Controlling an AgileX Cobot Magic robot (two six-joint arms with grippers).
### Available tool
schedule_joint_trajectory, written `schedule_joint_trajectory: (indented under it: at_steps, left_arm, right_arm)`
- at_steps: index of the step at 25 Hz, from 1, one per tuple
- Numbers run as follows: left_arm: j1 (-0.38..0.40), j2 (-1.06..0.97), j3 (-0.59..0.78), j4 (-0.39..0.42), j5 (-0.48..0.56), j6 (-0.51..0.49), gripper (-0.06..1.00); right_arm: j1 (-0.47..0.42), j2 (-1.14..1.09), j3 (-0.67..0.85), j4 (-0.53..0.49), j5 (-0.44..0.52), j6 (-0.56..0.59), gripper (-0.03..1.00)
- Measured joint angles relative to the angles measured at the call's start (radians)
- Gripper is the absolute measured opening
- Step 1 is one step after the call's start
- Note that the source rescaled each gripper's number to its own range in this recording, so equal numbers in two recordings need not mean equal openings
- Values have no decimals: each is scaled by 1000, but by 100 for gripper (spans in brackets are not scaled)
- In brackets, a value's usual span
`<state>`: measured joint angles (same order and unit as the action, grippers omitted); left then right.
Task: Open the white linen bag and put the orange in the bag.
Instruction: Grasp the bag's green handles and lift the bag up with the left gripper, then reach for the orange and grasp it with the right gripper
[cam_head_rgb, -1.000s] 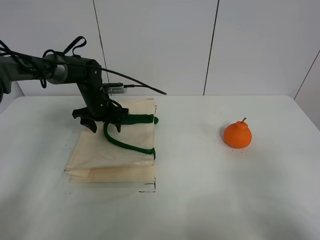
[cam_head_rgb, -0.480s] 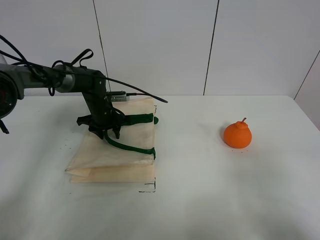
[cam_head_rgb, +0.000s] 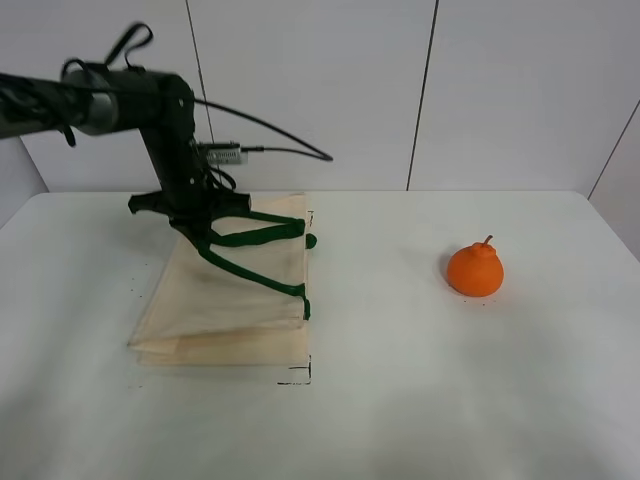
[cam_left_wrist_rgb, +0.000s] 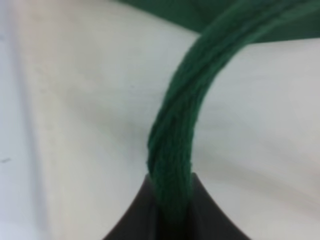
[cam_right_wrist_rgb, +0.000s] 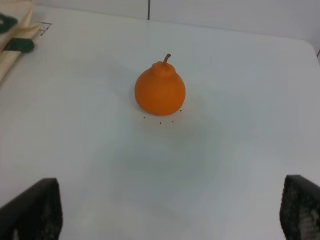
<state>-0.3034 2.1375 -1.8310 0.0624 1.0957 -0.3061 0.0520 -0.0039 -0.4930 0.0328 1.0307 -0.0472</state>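
Left claw pinching the dark green strap handle of the cream rectangular cloth bag.
The bag lies flat at the left of the white table (strap raised off the cloth); the small round orange fruit sits well apart at the right; the right claw is spread wide, facing it.

Exterior high view: bright, even, diffuse light. The smooth white bench shows only faint, soft shadows. The black left arm is smeared by motion blur.
Left wrist view: fully out of focus, dark green woven strap soft-edged.
Right wrist view: slightly soft. The small round orange fruit casts a faint shadow, and the dark fingers blur at the corners.
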Motion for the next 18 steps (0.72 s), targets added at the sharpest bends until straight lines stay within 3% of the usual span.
schedule_joint_trajectory:
  at_steps: [3,9,15,18]
  left_arm:
    - [0,-95,-103,-38,80,63,0]
    - [-8,-245,-290,-62,88,135,0]
    - [-21,-273,-340,-85,88,164,0]
    - [-21,-273,-340,-99,88,168,0]
  right_arm:
    - [0,0,0,-1,0,0,100]
    - [0,0,0,-1,0,7,100]
    - [0,28,-10,-9,-13,36,100]
    - [0,159,-43,-5,-55,47,100]
